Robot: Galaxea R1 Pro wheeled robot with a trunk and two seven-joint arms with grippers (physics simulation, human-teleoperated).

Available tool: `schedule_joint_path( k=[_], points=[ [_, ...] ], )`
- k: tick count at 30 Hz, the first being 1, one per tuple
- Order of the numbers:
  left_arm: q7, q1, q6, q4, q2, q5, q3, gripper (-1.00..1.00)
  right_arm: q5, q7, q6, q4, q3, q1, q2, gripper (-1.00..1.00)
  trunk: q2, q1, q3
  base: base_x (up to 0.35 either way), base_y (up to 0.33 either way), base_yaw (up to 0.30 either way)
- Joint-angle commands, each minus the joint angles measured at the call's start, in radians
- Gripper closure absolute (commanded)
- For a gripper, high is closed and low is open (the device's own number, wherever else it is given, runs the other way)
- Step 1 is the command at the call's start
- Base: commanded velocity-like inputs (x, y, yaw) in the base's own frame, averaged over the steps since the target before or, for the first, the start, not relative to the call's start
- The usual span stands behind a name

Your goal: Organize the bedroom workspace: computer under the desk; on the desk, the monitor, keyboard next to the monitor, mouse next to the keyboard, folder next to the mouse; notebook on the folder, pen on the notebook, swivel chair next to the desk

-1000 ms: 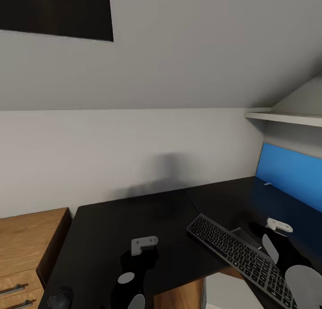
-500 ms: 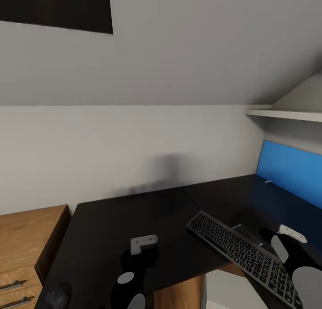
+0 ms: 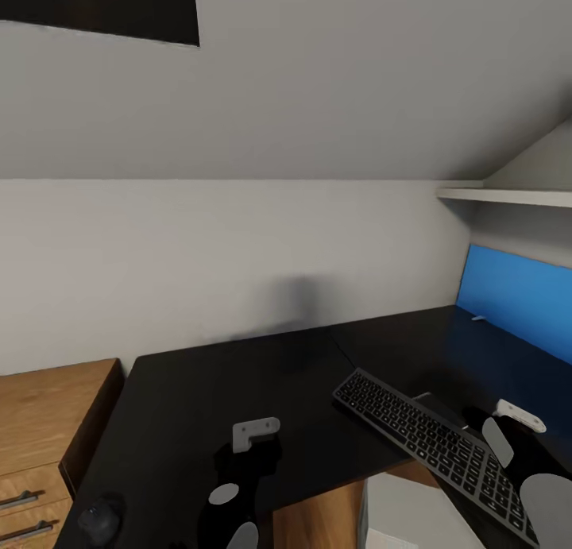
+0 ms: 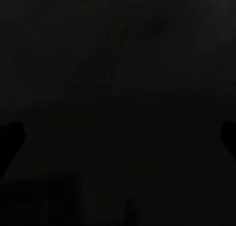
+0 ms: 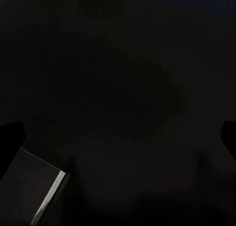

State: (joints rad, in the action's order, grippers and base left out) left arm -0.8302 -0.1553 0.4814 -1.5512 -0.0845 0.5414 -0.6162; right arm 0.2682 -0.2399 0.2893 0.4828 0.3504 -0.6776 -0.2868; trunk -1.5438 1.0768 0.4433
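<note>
The black keyboard (image 3: pixel 429 444) lies slantwise on the black desk (image 3: pixel 238 382), bridging its inner corner. Below that corner a light grey piece of the computer (image 3: pixel 397 508) shows. The dark mouse (image 3: pixel 99 521) sits at the desk's near left corner. My right arm hovers beside the keyboard's right end. In the right wrist view the right gripper (image 5: pixel 118 137) is open over the dark desktop, with a pale-edged slab (image 5: pixel 44 196), likely the notebook's corner, near one finger. My left gripper (image 4: pixel 118 137) is open above bare desktop, right of the mouse. Monitor, folder, pen and swivel chair are out of view.
A light wood cabinet (image 3: pixel 44 422) with bar handles adjoins the desk's left end. A bright blue upright panel (image 3: pixel 512 295) stands along the desk's right side under a white shelf (image 3: pixel 508 195). A grey wall backs the desk.
The whole head view has shifted as the camera moved, the desk sliding slightly up. My right arm has moved rightward, away from the keyboard's middle. The keyboard, mouse and left arm have stayed put.
</note>
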Motion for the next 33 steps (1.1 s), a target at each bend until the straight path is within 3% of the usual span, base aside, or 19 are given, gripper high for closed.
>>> schedule_joint_path(
  k=[1,8,27,33],
  points=[
    [-0.008,-0.001,0.003,-0.001,0.000,0.006,-0.001,-1.00,0.010,-0.005,0.004,0.002,-0.001,0.000,0.000,-1.00,-0.008,0.004,0.004,0.000,0.000,0.000],
    [-0.008,-0.001,0.003,-0.001,0.000,0.006,-0.002,-1.00,0.011,-0.004,0.004,0.002,-0.001,0.000,0.000,-1.00,-0.057,0.031,0.026,0.000,0.000,0.000],
    [-0.006,-0.001,0.004,0.006,0.003,0.006,-0.004,-1.00,0.011,-0.002,0.004,0.003,-0.001,0.000,0.001,-1.00,-0.057,0.031,0.026,-0.002,0.000,0.000],
    [-0.005,-0.001,0.005,0.006,0.003,0.007,-0.004,-1.00,0.011,0.000,0.004,0.003,-0.002,0.000,0.001,-1.00,-0.057,0.031,0.026,-0.195,0.000,0.000]
  ],
)
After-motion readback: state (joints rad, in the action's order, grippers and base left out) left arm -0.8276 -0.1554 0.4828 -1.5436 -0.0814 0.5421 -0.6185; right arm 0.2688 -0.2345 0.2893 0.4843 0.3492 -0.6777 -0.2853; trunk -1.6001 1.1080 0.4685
